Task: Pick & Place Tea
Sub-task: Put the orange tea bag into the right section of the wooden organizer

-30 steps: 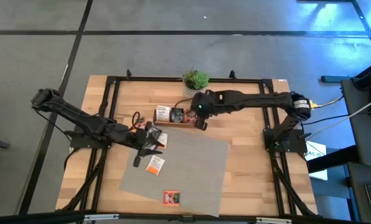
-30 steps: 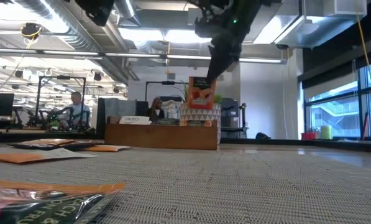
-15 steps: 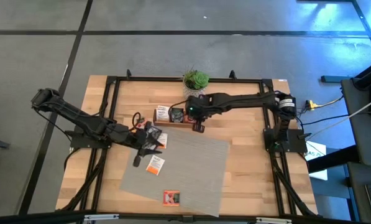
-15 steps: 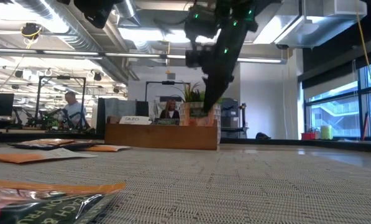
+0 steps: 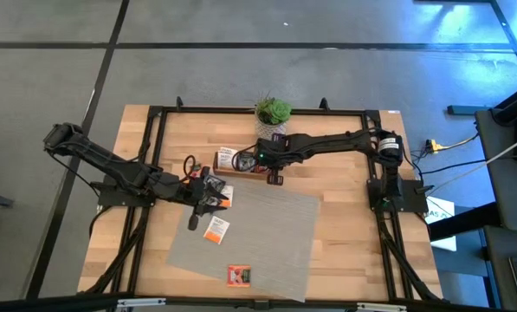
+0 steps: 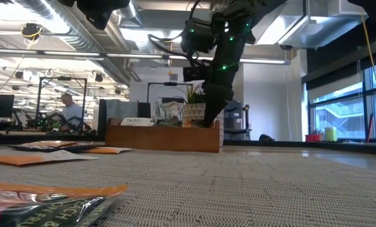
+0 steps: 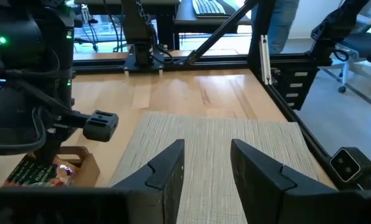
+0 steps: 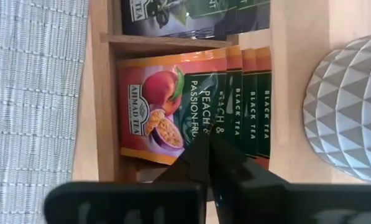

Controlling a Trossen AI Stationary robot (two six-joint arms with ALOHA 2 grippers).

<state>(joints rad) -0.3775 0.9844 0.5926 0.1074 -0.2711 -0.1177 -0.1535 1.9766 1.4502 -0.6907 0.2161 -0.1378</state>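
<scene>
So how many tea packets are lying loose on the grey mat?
At least 4 visible: a white-and-orange packet on its left side, an orange-red packet at its edge farthest from the tray, and two more packets beside the left tool. Overlapping ones may be hidden.

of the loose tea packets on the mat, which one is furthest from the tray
The orange-red packet alone at the mat's near edge. The white-and-orange packet lies partway up, and the rest cluster by the left gripper, close to the wooden tray.
</scene>
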